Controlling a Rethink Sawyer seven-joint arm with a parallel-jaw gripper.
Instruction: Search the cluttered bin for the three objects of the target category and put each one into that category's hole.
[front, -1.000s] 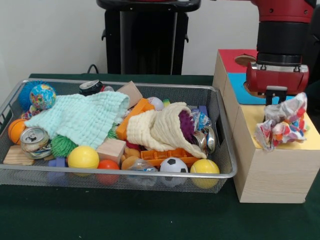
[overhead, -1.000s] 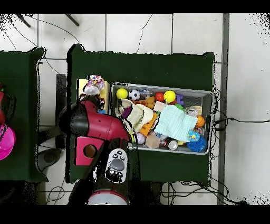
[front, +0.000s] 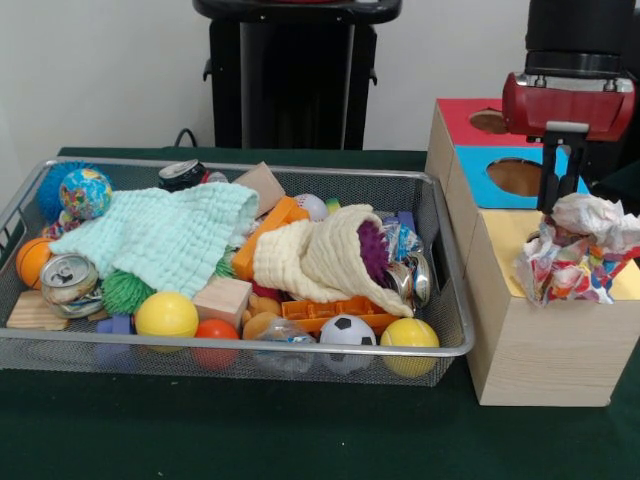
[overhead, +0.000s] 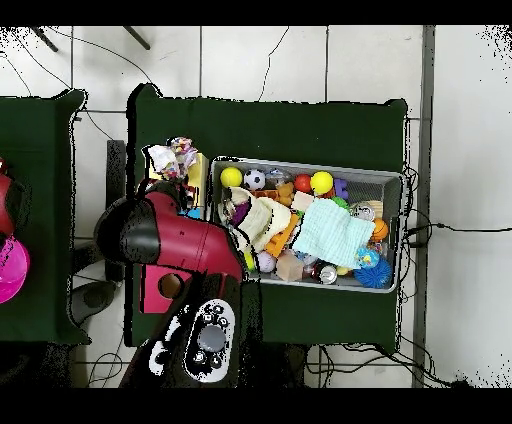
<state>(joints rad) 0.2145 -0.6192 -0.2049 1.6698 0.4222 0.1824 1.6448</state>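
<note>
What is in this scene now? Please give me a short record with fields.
claw: above the yellow box top, at the crumpled wrapper; open or shut unclear
crumpled wrapper: colourful, over the yellow box top
cluttered bin: left of the boxes, full
on top in bin: mint cloth, cream cloth
front row: yellow ball, soccer ball

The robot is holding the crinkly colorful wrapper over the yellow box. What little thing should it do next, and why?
Probably nudge the wrapper toward the yellow box top's middle, if its hole is there. The wrapper hangs crumpled from the gripper, over the edge, not inside. The end effector is right above it, so a small push could work.
</note>
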